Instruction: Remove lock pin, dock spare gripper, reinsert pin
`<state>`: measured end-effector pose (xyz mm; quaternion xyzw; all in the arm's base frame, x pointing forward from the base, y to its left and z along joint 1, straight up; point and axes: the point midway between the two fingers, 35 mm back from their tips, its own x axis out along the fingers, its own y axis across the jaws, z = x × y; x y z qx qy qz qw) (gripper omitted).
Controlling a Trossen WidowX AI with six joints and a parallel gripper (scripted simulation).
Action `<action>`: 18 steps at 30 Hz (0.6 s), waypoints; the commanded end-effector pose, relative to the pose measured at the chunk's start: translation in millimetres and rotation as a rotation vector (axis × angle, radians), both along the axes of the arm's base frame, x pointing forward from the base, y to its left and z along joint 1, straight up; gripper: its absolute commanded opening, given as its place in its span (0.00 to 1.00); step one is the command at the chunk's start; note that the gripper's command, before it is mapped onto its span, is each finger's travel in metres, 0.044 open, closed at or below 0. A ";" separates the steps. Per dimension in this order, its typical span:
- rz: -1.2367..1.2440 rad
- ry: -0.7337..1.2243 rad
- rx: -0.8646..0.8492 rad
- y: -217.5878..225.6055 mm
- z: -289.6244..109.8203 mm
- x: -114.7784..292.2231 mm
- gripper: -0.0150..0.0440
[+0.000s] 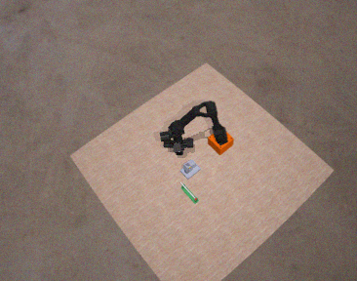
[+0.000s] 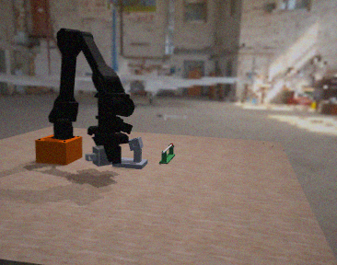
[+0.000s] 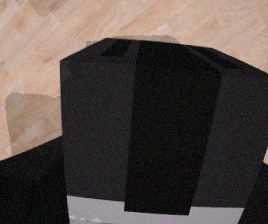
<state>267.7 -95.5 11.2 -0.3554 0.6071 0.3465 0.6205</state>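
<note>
Black parallel-jaw gripper [image 2: 107, 154] is clamped on the blocky black-and-grey spare gripper [image 3: 145, 143], low over the wooden board [image 1: 264, 185], at 9 o'clock of the grey socket mount [image 2: 135, 155]. Looks rigid, boxy, flat-sided: grip across the flats, unlikely to slip. Lock pin lies on its green cradle [image 1: 190, 194], at 6 o'clock of the mount in top view. Count: one mount, one spare, one cradle.

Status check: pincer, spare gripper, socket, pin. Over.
Pincer shut on spare gripper, low over the table. Mount socket empty. Lock pin out, resting on green holder. Nothing visible between gripper and mount. Over.
</note>
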 end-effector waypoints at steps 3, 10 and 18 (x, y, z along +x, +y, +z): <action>0.152 -0.004 -0.008 -0.6 2.0 -1.2 0.25; 0.322 -0.004 -0.012 -0.8 2.5 -3.1 0.25; 0.517 -0.003 -0.018 -0.9 3.1 -5.2 0.25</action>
